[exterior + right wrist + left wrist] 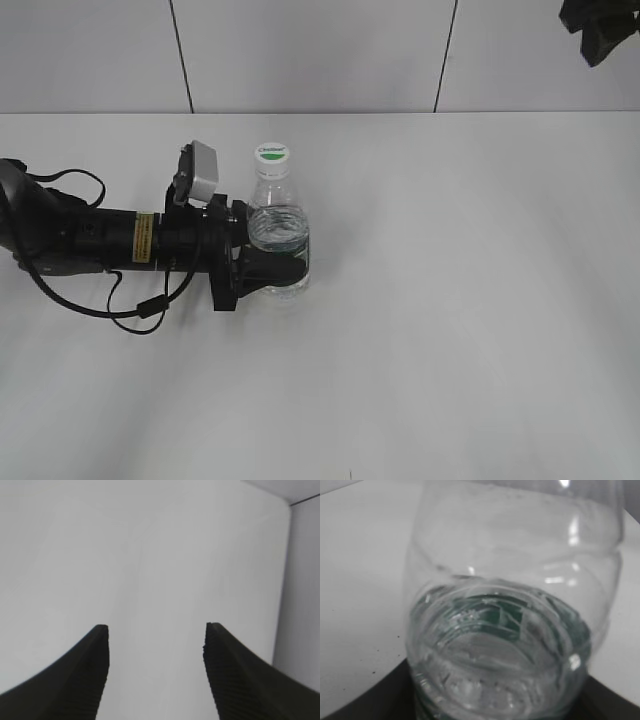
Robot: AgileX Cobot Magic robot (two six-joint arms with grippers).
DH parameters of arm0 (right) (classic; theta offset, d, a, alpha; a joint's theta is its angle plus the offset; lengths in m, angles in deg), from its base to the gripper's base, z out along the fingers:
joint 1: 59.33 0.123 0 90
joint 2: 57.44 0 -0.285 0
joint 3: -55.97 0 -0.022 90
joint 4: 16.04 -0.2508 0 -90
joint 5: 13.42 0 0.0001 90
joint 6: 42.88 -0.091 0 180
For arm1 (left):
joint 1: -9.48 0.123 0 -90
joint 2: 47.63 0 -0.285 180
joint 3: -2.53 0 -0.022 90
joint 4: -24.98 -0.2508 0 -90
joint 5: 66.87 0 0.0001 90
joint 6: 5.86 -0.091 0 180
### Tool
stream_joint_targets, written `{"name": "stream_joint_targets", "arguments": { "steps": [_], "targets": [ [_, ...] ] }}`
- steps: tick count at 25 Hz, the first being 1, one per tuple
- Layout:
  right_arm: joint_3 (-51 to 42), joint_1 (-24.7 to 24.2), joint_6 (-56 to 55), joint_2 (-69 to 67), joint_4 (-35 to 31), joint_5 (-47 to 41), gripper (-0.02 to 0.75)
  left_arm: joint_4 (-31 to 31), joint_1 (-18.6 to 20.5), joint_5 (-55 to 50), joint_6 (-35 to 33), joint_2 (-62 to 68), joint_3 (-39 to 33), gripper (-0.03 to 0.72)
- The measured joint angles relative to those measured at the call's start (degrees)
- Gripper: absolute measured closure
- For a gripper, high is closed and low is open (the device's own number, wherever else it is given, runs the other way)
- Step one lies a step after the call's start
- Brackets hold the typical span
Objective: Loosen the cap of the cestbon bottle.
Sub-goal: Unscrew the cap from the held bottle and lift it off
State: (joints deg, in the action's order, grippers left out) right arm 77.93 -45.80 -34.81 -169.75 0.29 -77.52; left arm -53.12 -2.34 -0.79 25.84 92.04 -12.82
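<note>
The cestbon bottle [277, 225] stands upright on the white table, clear, with water in its lower part. Its white cap [271, 153] with a green mark on top sits on the neck. My left gripper [272, 272] reaches in from the left and is shut on the bottle's lower body, over the label band. In the left wrist view the bottle [512, 605] fills the frame and the dark fingers show at the bottom on both sides of it. My right gripper [156, 628] is open and empty, with only white table between its fingers. In the exterior view it is barely seen at the top right corner [598, 28].
The white table [450, 300] spreads all round the bottle. A white panelled wall [320, 50] stands behind its far edge. My left arm with its cable [100, 240] lies low over the table's left side.
</note>
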Motion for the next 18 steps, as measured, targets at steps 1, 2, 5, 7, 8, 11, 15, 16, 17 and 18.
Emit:
{"name": "stream_joint_targets", "arguments": {
  "steps": [1,2,5,7,8,11,15,16,17,18],
  "targets": [
    [1.4,0.2,2.1,-0.7,-3.0,-2.1,0.276,0.0,0.0,0.0,0.0,0.0,0.0,0.273],
    [2.8,0.6,4.2,-1.3,-5.9,-3.7,0.276,0.0,0.0,0.0,0.0,0.0,0.0,0.273],
    [5.9,2.4,12.0,-3.0,-12.7,-5.0,0.276,0.0,0.0,0.1,0.0,0.0,0.0,0.273],
    [7.2,4.3,15.7,-3.7,-15.3,-5.1,0.276,-0.1,0.0,0.1,0.0,0.0,0.0,0.273],
    [7.6,5.4,17.2,-3.8,-15.9,-5.2,0.276,-0.1,0.0,0.1,0.0,0.0,0.0,0.273],
    [8.0,8.9,20.3,-3.8,-15.6,-5.4,0.276,-0.2,0.0,0.1,0.0,0.0,0.0,0.273],
    [8.0,15.1,23.6,-3.8,-15.0,-5.5,0.276,-0.4,0.0,0.1,0.0,0.0,0.0,0.273],
    [8.0,16.7,24.3,-3.9,-15.1,-5.5,0.276,-0.4,0.0,0.1,0.0,0.0,0.0,0.273],
    [8.0,18.6,25.3,-4.0,-15.1,-5.5,0.276,-0.4,0.0,0.1,0.0,0.0,0.0,0.273],
    [8.0,20.4,26.4,-4.2,-15.3,-5.5,0.276,-0.4,0.0,0.1,0.0,0.0,0.0,0.273]
  ]
}}
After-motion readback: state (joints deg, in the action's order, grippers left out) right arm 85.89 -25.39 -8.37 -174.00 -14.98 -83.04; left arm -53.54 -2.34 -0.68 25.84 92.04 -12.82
